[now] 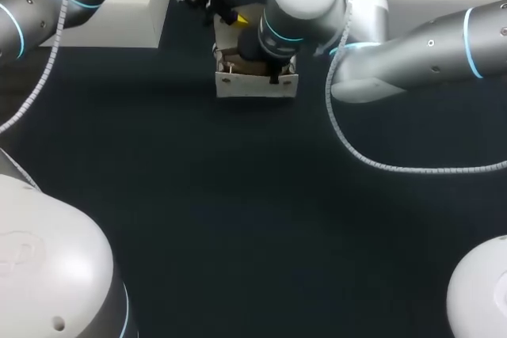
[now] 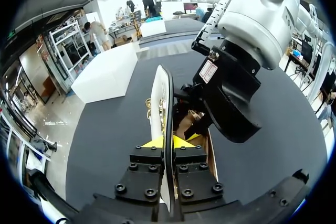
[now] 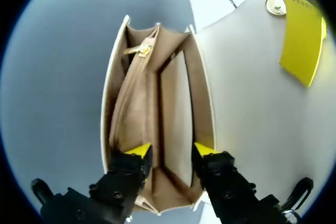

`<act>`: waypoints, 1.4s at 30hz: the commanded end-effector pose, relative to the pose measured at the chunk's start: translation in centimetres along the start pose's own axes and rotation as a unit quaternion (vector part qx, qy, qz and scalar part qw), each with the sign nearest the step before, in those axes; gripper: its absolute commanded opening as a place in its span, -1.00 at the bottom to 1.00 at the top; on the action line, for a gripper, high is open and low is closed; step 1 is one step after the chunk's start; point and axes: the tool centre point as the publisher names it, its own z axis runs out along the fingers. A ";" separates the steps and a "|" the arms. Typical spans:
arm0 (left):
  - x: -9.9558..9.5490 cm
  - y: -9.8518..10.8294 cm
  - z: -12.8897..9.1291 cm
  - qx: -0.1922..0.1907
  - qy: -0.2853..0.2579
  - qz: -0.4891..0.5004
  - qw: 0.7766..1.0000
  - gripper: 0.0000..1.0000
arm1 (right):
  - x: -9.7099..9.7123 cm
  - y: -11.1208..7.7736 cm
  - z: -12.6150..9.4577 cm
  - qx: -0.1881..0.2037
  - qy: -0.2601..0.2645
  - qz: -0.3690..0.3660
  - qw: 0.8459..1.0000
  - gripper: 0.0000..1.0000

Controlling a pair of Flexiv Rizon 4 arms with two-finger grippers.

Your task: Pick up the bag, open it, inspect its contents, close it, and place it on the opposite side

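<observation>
My left gripper [image 2: 169, 142], reaching in from ten o'clock, is pinched narrow on the flat white flap [image 2: 158, 95], holding it lifted back, likely so the mouth below is unobstructed. The small white boxy leather bag [image 1: 255, 85] it belongs to stands upright at twelve o'clock on the dark table [image 1: 238, 219], with its tan lining [image 3: 131, 108] exposed. My right gripper [image 3: 173, 150], its arm entering from three o'clock, reaches down at a slant into the opening with its fingers spread and gripping nothing, probably so its camera can inspect the compartments.
</observation>
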 end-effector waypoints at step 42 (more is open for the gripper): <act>-3.5 7.7 6.3 -0.039 -0.119 0.036 0.991 -1.00 | 4.8 0.7 -4.4 0.021 -0.044 0.030 0.998 -1.00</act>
